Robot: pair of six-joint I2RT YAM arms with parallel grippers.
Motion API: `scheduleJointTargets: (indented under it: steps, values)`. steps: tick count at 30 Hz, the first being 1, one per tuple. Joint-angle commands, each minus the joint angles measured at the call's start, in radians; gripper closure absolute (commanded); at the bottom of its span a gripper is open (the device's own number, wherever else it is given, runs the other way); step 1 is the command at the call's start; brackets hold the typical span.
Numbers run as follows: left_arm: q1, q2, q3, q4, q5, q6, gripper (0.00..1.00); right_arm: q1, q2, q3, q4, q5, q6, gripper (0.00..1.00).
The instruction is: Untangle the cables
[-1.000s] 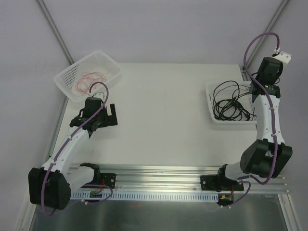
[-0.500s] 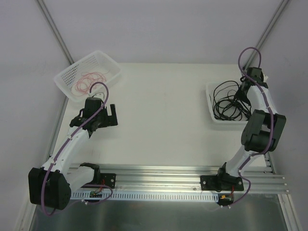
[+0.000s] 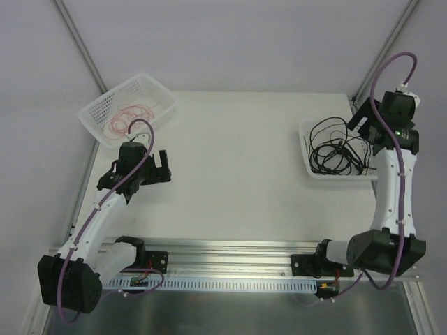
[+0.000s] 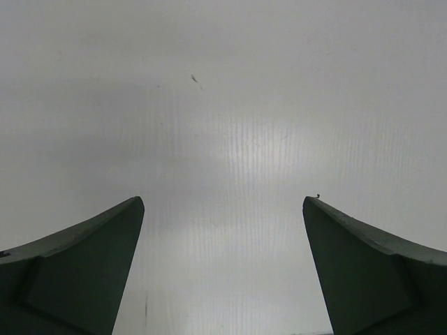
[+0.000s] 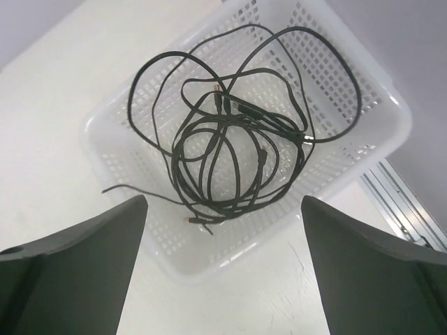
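Robotics lab enclosure, white table (image 3: 237, 174), plain grey walls (image 3: 230, 42), aluminium rail (image 3: 237, 252) carrying left arm (image 3: 98, 215) and right arm (image 3: 392, 188)

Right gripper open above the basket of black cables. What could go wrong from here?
1. The thin black cables lie in interlocked loops; the open right gripper may pinch several strands and tighten the knot.
2. They could snag the white mesh plastic basket and lift it too.

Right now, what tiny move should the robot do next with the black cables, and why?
Probably draw the right pincer back from the white basket, leaving the black cables in it. It hangs open above them, they lie in one tangled heap there, and nothing is gripped.
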Motion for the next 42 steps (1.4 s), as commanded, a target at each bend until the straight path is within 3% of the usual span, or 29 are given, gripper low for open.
scheduleJointTargets:
  steps: [1, 11, 22, 27, 33, 42]
  values:
    - [0.01, -0.067, 0.011, 0.011, 0.059, 0.026, 0.01, 0.001, -0.161, 0.023, -0.129, -0.025, -0.002, 0.03]
    - [0.01, -0.378, 0.007, -0.038, 0.031, -0.001, 0.01, 0.006, -0.674, -0.048, -0.27, -0.079, 0.008, 0.03]
    - [0.01, -0.86, 0.131, -0.297, -0.071, -0.037, 0.01, 0.216, -1.119, -0.175, -0.323, 0.009, -0.007, 0.03]
    - [0.01, -0.98, 0.208, -0.396, -0.085, -0.032, 0.01, 0.274, -1.316, -0.27, -0.339, 0.024, -0.077, 0.03]
    - [0.01, -1.085, 0.298, -0.476, -0.087, 0.006, 0.01, 0.283, -1.455, -0.298, -0.367, 0.013, -0.136, 0.03]
    - [0.01, -1.145, 0.278, -0.545, -0.096, -0.001, 0.01, 0.291, -1.53, -0.355, -0.454, 0.074, -0.125, 0.03]
